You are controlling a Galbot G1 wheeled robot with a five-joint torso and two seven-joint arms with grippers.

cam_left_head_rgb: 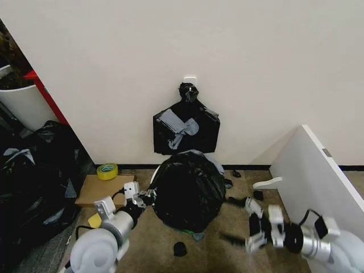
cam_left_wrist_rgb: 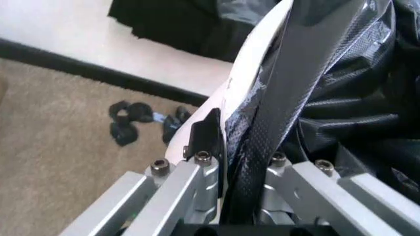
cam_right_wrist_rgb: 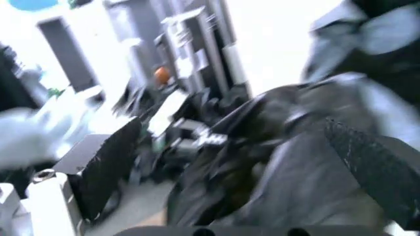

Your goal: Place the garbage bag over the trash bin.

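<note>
Nearest, at the floor's front edge: left end effector (cam_left_head_rgb: 138,198) reaching in from the left and clenched on the garbage bag (cam_left_head_rgb: 187,190) at the left rim of the trash bin (cam_left_wrist_rgb: 253,64). Pinches film and pale wall together, one finger (cam_left_wrist_rgb: 208,132) on the outside of the bin, the other inside over the black plastic. Probably holds there to pin that side of the bag to the rim, so it cannot slide off while the rest is drawn round.

Off to the right, close beside the bin: right end effector (cam_left_head_rgb: 264,228) high over the floor, released, fingers spread wide with nothing between them. Looks placed to come in at the opposite rim.

Farther in, toward the floor's back edge by the wall: the bag draped over the bin as a wrinkled black dome, hiding most of the bucket. Appears to stand with the long axis roughly upright and the mouth facing up; cannot tell any tilt. Seems largely covered, though not judged snug all round.

To the left, a roll of yellow tape (cam_left_head_rgb: 107,170) on a flat cardboard sheet (cam_left_head_rgb: 101,190). Farthest, hanging on the wall above the bin, a square black bundle (cam_left_head_rgb: 186,129).
</note>
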